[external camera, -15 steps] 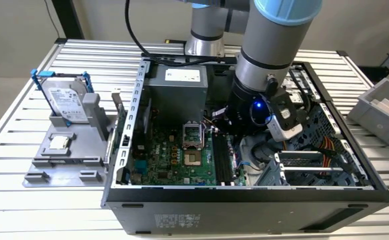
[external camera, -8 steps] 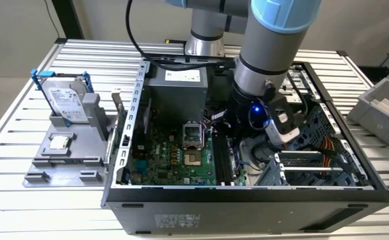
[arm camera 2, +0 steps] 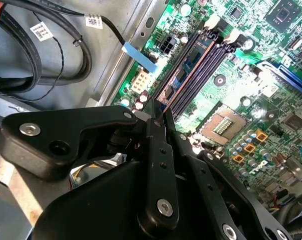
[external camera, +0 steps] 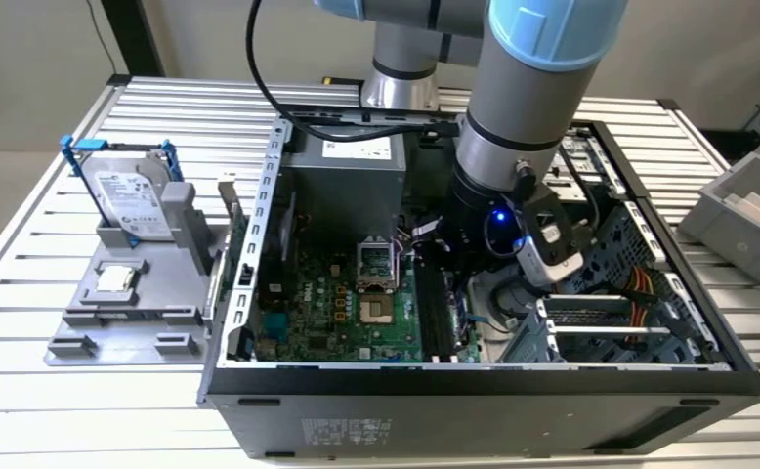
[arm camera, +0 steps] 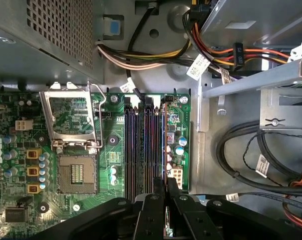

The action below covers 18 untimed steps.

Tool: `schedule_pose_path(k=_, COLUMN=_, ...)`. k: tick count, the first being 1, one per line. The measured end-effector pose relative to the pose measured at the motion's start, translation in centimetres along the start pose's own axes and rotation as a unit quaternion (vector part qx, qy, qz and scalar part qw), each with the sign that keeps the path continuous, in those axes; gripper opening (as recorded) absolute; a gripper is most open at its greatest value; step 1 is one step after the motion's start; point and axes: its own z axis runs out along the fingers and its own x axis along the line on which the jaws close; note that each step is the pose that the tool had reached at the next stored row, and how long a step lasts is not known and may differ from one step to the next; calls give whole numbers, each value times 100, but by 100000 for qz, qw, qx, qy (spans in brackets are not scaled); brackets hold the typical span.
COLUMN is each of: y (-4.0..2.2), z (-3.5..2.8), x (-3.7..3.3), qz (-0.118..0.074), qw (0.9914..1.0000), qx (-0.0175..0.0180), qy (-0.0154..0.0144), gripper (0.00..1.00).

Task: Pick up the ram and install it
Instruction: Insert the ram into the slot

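Slatted metal table (external camera: pixel 41 195) carrying an open computer case (external camera: pixel 485 391), seen from above in the exterior view. The robot arm (external camera: pixel 524 98) reaches down into the case, its lower end over the part of the green motherboard (external camera: pixel 341 313) towards the exterior view's right. A grey power supply (external camera: pixel 341 186) sits at the far end of the case; bundled cables (arm camera: pixel 156 55) run from it along the case wall in the first wrist view.

Outside the case, on the exterior view's left, a grey fixture tray (external camera: pixel 80 342) holds a silver hard drive (external camera: pixel 133 200) in a blue frame, standing on edge, and a small square processor chip (external camera: pixel 115 278) lying flat.

On the motherboard, the long dark memory slots (arm camera: pixel 140 150) lie side by side, with the open processor socket (arm camera: pixel 75 172) beside them. The slots look unfilled.

The gripper (arm camera: pixel 166 192) hangs directly over about the middle of the outermost slot, farthest from the processor socket. Its black fingers (arm camera: pixel 149 215) are drawn close, clamped on the ram (arm camera: pixel 166 216), which shows as a thin greenish strip seen edge-on between them. In the second wrist view the gripper (arm camera 2: pixel 158 112) is likewise aligned with the slots (arm camera 2: pixel 196 70). Whether the ram touches a slot cannot be told.
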Motion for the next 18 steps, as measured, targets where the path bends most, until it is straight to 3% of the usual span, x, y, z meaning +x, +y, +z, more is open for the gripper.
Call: schedule_pose_path(k=18, y=0, z=60, x=1, qz=212, qw=100000, qx=143, qy=9, gripper=0)
